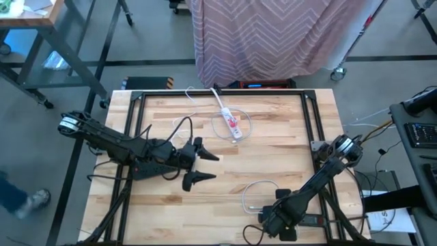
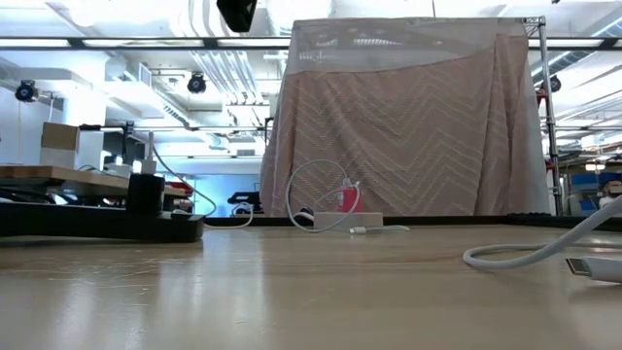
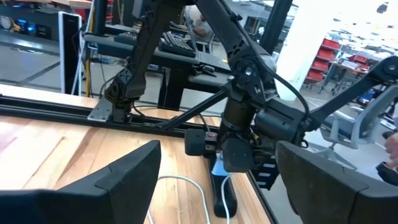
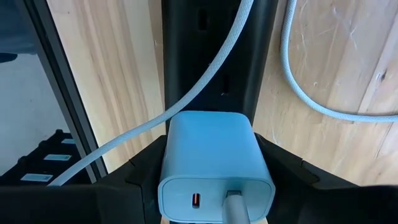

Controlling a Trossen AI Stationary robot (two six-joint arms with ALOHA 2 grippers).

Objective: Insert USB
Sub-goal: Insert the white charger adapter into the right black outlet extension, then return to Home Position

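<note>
Step in hand: I am judging this as the plug-in stage; the plug-in itself is not yet done.
Right pincer: my right gripper (image 4: 214, 186) is clenching the white charger block (image 4: 214, 163) between its two dark fingers, low over the near right part of the table (image 1: 273, 140), as the high view shows it (image 1: 276, 217).
Charger block: it is showing a free port on its face, with a white cable (image 4: 205, 87) already running out of the socket beside that port.
Cable: it is looping away over the wood (image 1: 256, 191) and trailing past the pincer.
Left pincer: my left gripper (image 1: 199, 164) is hanging released, its fingers spread wide, over the left middle of the table and holding nothing.
Power strip: the white strip (image 1: 229, 119) is lying at the far middle of the table, well apart from both pincers.
Next move, as I judge it: I am needing to finish seating the block in the black strip beneath it and let go.
Risk, as I judge it: the trailing cable is likely dragging and could twist the block in my grip.
</note>
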